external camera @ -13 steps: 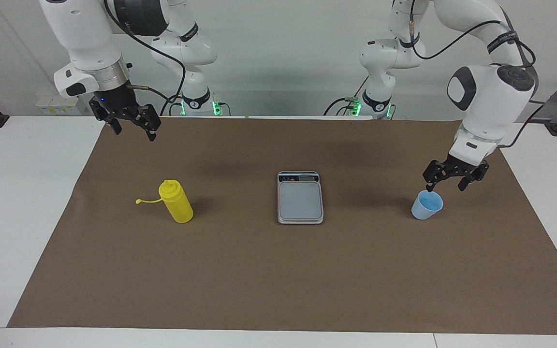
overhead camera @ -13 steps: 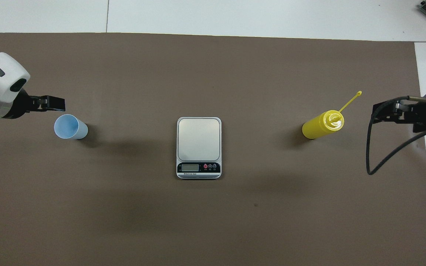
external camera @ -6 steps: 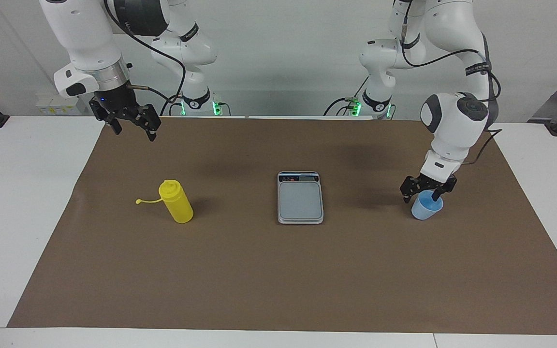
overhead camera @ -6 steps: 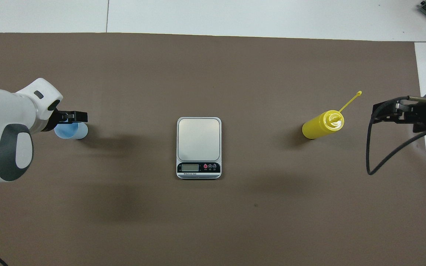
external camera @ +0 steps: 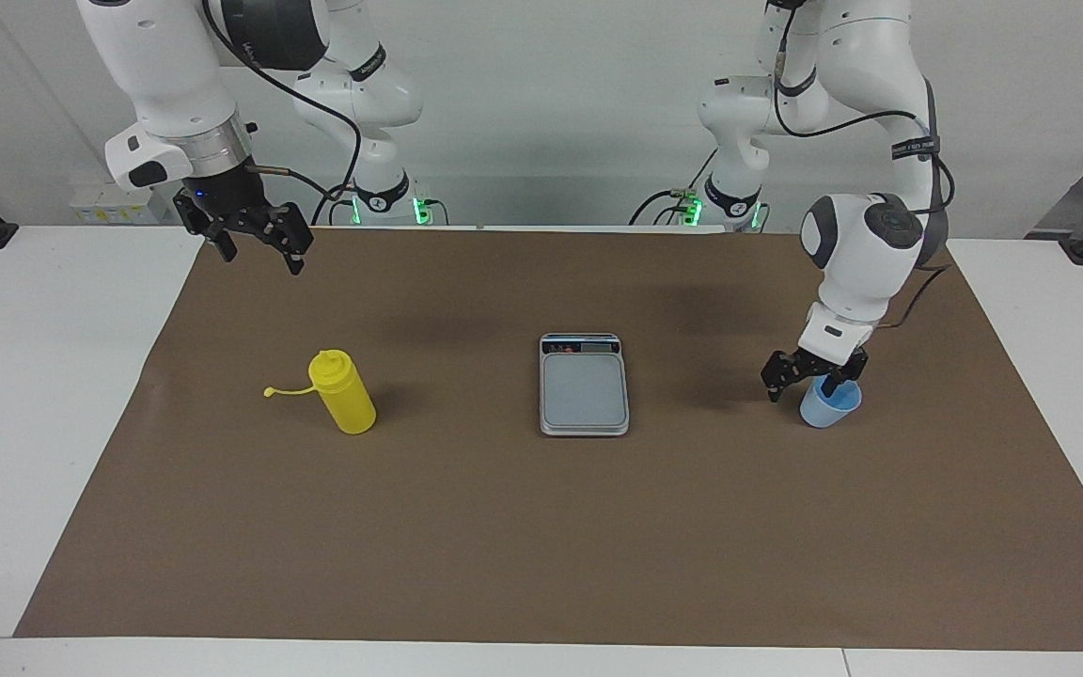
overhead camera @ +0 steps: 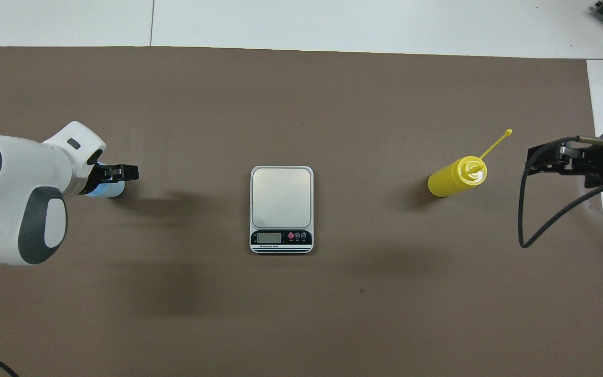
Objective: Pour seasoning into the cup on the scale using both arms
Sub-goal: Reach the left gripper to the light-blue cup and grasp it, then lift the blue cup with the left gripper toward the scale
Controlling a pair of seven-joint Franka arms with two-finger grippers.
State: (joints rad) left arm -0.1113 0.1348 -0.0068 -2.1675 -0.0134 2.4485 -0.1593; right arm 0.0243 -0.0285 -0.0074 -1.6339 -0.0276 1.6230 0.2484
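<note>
Left hand (external camera: 805, 380) lowered astride cup (external camera: 827, 404) rim, fingers apart.

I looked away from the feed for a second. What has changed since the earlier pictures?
The left gripper has come down and swung toward the scale, onto the cup: its open jaws now straddle the cup's scale-side wall, one finger inside the rim. Nothing has been gripped yet. The cup, the scale, the yellow bottle and the waiting right gripper, also open, stayed as they were.
</note>
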